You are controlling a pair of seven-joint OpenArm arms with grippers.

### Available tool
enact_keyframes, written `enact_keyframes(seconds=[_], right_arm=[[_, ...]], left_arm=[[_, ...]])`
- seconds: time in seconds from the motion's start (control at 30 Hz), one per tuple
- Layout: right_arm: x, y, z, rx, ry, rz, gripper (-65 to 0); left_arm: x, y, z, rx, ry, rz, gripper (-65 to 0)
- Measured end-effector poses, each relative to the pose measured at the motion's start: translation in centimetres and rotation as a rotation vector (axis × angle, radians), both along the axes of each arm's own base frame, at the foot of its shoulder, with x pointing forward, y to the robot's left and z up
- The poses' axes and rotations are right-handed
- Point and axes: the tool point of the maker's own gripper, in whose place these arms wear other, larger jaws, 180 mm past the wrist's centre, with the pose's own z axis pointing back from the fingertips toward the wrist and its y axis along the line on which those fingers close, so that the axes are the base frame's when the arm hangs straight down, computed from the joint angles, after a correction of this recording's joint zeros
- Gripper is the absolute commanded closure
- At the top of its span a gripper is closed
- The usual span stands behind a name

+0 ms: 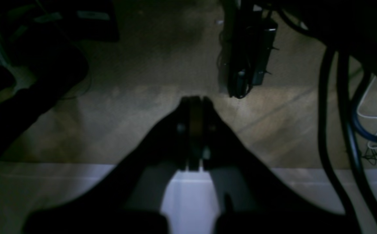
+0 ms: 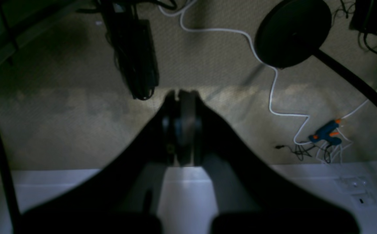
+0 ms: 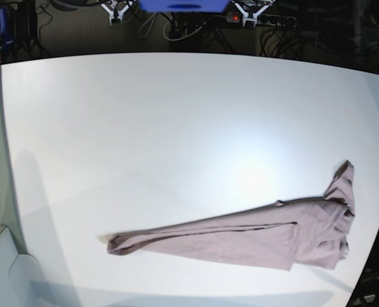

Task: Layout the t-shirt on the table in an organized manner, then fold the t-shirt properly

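both sets of fingers are clenched on nothing, the left gripper (image 1: 194, 100) and the right gripper (image 2: 183, 94) hanging past the table (image 3: 144, 115) edge over carpet, well apart from the t-shirt (image 3: 240, 240). it lies bunched in a long narrow strip near the table's front right edge, one sleeve end close to the rim. a careless pull on that end could drag it off, and folding before spreading would likely lock in the wrinkles.

Base view looks steeply down on the large white curved-edge table (image 3: 144, 128) from above. Both wrist views look past dark closed fingers at beige carpet floor (image 1: 143, 107), sharing a white ledge (image 2: 305, 182).
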Motion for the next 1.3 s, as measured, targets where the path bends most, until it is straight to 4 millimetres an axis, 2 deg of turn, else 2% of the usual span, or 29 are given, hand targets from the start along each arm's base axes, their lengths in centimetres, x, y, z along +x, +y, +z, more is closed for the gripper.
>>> enact_keyframes(seconds=[0.23, 0.37, 0.43, 0.5, 0.6, 0.63, 0.77, 0.83, 0.97, 1.13, 1.3], right_arm=[[-0.1, 0.0, 0.0, 0.000, 0.000, 0.000, 0.0], [-0.7, -1.3, 0.2, -0.016, -0.006, 0.004, 0.0], [-0.9, -2.4, 0.5, -0.034, -0.032, 0.012, 0.0], [-1.3, -3.1, 1.3, -0.046, -0.075, 0.025, 0.0], [-1.4, -3.9, 3.2, -0.059, -0.164, 0.047, 0.0], [-1.3, -4.0, 3.8, -0.063, -0.182, 0.053, 0.0], [-0.4, -4.9, 6.3, -0.076, -0.242, 0.084, 0.0], [0.7, -4.9, 7.6, -0.078, -0.277, 0.081, 0.0], [2.7, -4.2, 10.0, -0.070, -0.341, 0.094, 0.0], [3.7, -4.6, 13.1, -0.077, -0.391, 0.136, 0.0], [6.2, -4.4, 17.5, -0.076, -0.515, 0.174, 0.0]], left_arm=[[0.5, 0.8, 0.1, 0.011, -0.011, -0.003, -0.2], [2.7, 0.3, 0.8, -0.002, -0.113, -0.005, -0.2], [2.5, 0.0, 1.2, -0.007, -0.138, -0.007, -0.2], [1.4, -0.2, 1.7, -0.012, -0.139, -0.007, -0.2], [0.3, -0.4, 2.5, -0.016, -0.094, -0.009, -0.2], [0.6, -0.1, 2.8, -0.013, -0.095, -0.011, -0.2], [4.8, 1.7, 5.5, 0.013, -0.212, -0.037, -0.2], [6.1, 2.2, 7.5, 0.018, -0.279, -0.054, -0.2], [6.4, 2.3, 10.8, 0.012, -0.352, -0.082, -0.2], [7.7, 1.8, 14.3, -0.004, -0.450, -0.105, -0.2], [7.0, 0.5, 17.1, -0.072, -0.481, -0.056, -0.2]])
